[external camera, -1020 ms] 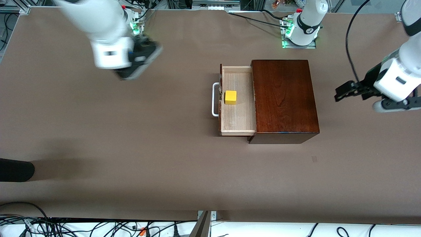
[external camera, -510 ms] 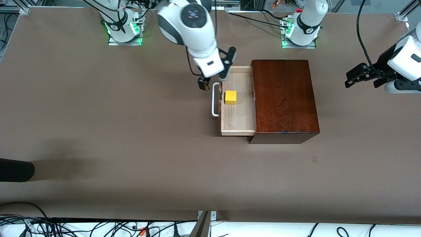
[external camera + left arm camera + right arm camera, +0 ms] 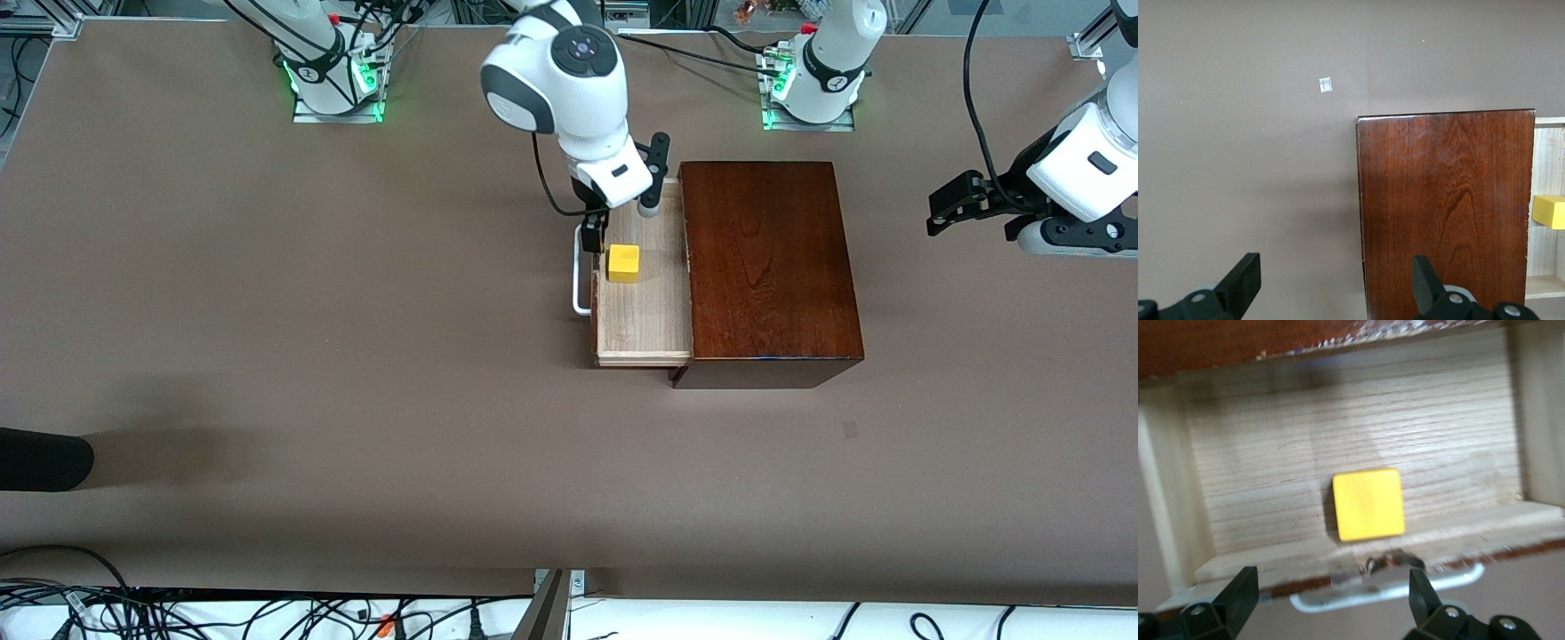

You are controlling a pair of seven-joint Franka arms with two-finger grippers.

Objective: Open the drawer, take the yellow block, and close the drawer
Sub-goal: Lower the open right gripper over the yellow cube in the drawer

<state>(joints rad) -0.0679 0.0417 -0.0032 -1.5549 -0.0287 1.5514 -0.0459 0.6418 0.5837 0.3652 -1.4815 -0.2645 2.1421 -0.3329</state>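
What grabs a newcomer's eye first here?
The yellow block, lying in the open drawer of the dark wooden box mid-table. The right gripper hangs open over that drawer, right above the block. The left gripper waits open over bare table toward the left arm's end.

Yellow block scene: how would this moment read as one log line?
drawer: open | yellow block: inside drawer | right gripper: open, over drawer | left gripper: open, waiting

Yellow block [image 3: 1369, 505] in open drawer [image 3: 1271, 420]
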